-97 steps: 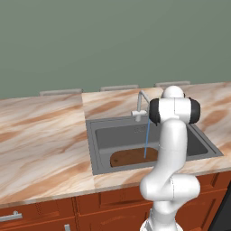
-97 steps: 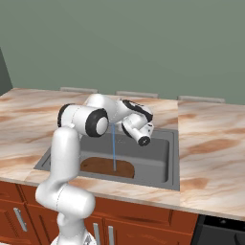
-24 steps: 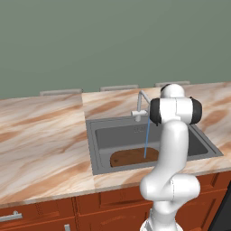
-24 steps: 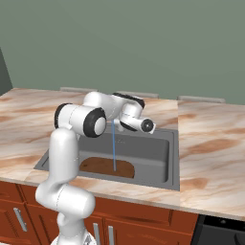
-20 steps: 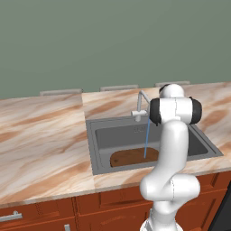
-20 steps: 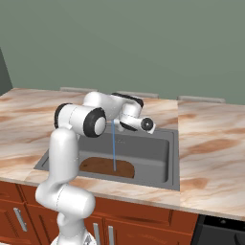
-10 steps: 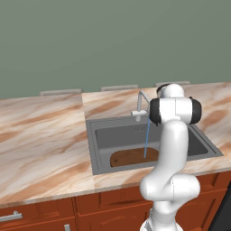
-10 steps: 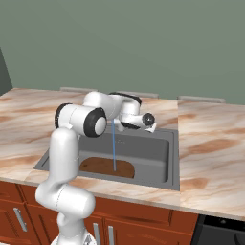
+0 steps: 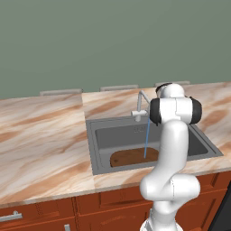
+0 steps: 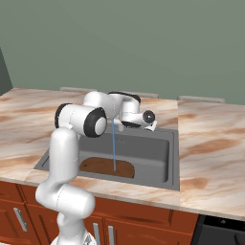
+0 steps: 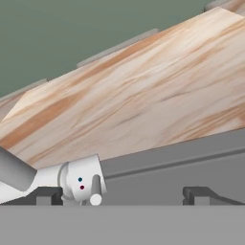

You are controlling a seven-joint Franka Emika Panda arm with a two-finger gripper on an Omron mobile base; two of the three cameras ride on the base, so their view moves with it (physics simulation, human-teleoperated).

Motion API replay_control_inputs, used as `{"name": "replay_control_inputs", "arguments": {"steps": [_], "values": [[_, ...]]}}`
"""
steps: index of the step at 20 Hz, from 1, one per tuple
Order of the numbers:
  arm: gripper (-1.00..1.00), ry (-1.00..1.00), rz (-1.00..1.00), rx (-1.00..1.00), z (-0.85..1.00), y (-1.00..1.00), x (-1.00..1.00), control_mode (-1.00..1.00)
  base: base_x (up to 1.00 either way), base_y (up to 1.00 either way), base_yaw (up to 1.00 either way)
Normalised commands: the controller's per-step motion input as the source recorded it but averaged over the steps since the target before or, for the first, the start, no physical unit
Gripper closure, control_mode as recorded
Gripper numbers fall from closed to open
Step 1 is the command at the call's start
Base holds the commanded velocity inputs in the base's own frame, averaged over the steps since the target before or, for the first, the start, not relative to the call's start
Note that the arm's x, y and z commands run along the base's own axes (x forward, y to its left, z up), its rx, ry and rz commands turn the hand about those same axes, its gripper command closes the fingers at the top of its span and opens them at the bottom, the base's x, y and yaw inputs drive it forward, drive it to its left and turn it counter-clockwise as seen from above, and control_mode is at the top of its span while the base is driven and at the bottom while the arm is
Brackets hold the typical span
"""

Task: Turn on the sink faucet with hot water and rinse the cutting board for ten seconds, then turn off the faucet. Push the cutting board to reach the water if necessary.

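**Pincer lined up on the tap lever**

Pincer spread wide, holding nothing, I hover just beside the sink faucet at the back rim of the sink. The water runs onto the cutting board on the basin floor. To shut it off cleanly, I should centre the short lever between my fingertips and nudge it gently.

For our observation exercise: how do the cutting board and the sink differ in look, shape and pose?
The cutting board is brown wood; the sink is dark-grey metal. The board has rounded ends; the sink is rectangular. The board lies flat inside the sink, covering part of its floor. The water lands on the board.
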Motion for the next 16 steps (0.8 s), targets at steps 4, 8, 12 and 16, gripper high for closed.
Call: {"name": "replay_control_inputs", "arguments": {"steps": [4, 8, 12, 16], "values": [[-1.0, 0.0, 0.0, 0.0, 0.0, 0.0, 0.0, -1.0, 0.0, 0.0, 0.0], [-1.0, 0.0, 0.0, 0.0, 0.0, 0.0, 0.0, -1.0, 0.0, 0.0, 0.0], [-1.0, 0.0, 0.0, 0.0, 0.0, 0.0, 0.0, -1.0, 0.0, 0.0, 0.0], [-1.0, 0.0, 0.0, 0.0, 0.0, 0.0, 0.0, -1.0, 0.0, 0.0, 0.0]]}}
